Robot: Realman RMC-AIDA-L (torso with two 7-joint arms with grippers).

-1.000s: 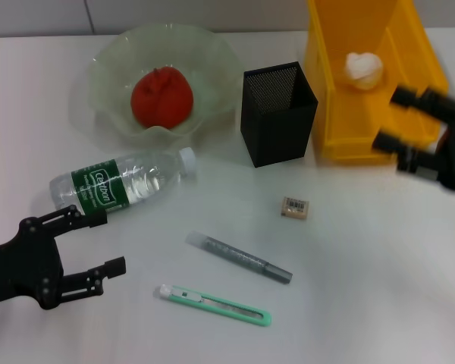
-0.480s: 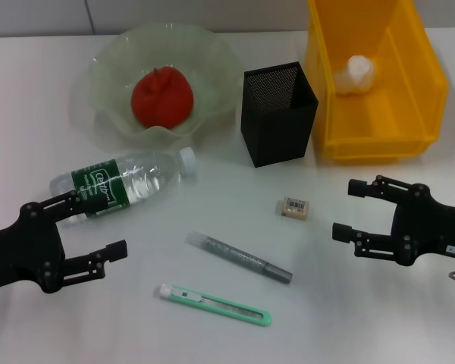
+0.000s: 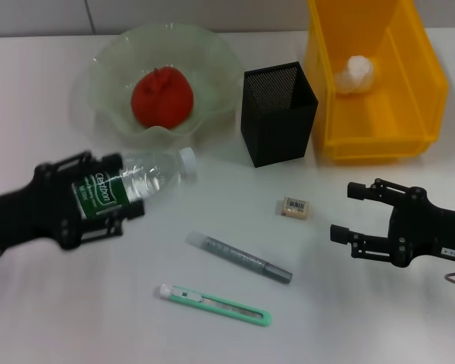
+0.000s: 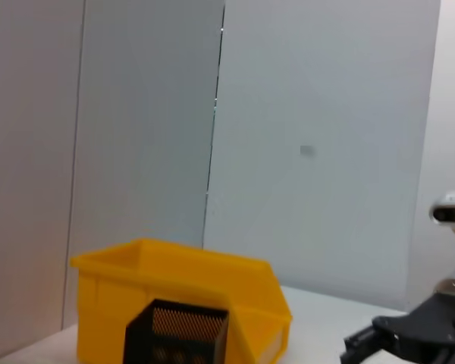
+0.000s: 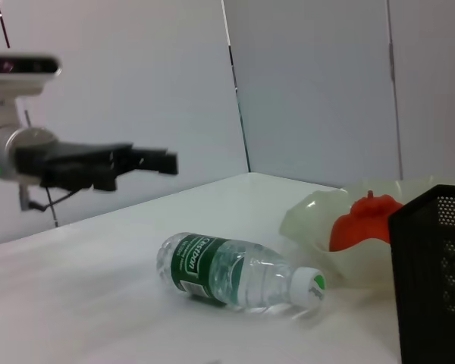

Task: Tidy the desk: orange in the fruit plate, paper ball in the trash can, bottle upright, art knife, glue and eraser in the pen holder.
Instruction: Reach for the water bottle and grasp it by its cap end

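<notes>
white desk (image 3: 30, 98), bottle (image 3: 140, 182), eraser (image 3: 294, 207), glue (image 3: 239, 258)

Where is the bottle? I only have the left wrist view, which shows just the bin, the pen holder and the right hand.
Observer: The bottle lies on its side in front of the plate, cap toward the pen holder.
Operator: Am I gripping it?
Observer: No. The right wrist view shows the left hand hanging open above the bottle, apart from it.
Operator: Is the orange done?
Observer: Yes, the orange sits in the plate.
</notes>
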